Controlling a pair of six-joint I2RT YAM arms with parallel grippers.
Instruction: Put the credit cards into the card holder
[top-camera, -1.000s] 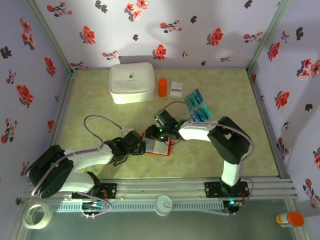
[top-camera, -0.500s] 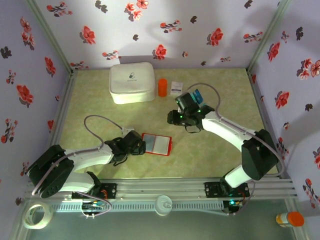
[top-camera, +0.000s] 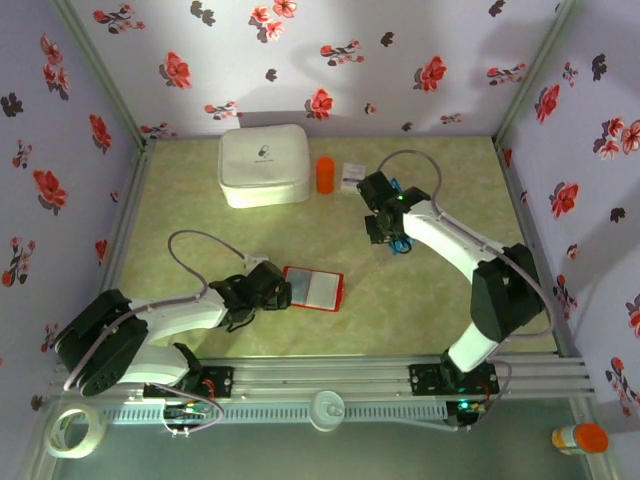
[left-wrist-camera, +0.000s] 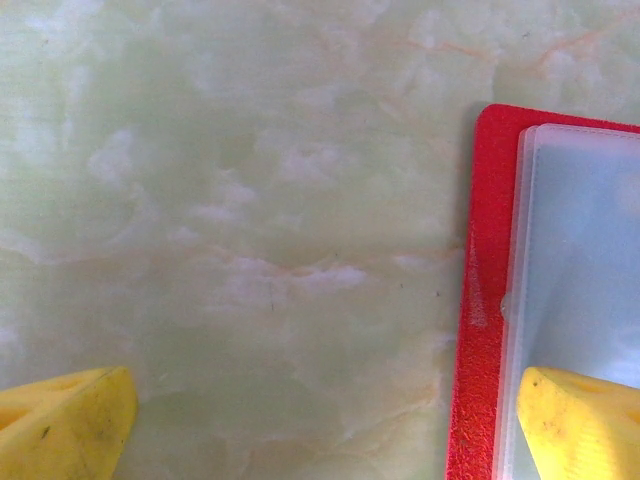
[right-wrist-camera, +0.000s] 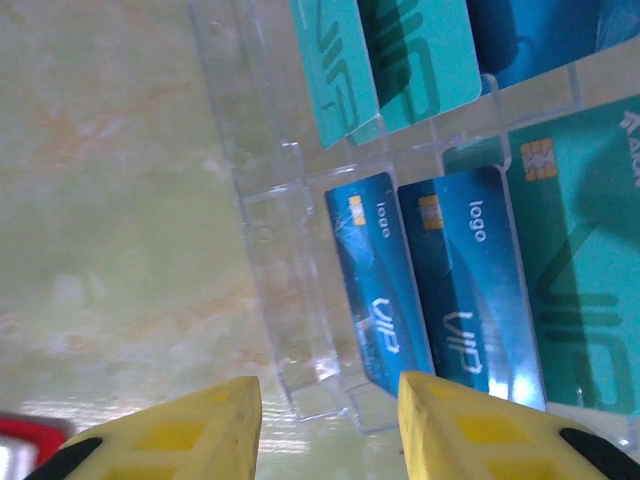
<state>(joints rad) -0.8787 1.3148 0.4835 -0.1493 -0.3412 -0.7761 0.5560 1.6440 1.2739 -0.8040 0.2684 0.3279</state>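
You see the open red wallet (top-camera: 314, 288) lying flat mid-table, with the left gripper (top-camera: 282, 293) at its left edge. Your right gripper (top-camera: 378, 232) hangs over the blue cards (top-camera: 399, 243), well apart from the wallet. Along the back stand a white case (top-camera: 263, 165), an orange cylinder (top-camera: 325, 174) and a small white packet (top-camera: 352, 175), side by side.

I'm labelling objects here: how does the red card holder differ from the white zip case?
The card holder is bright red; the white zip case is white. The holder is far smaller and thinner than the case. The holder lies open near the front, pockets up; the case sits by the back wall. Both rest on the table.
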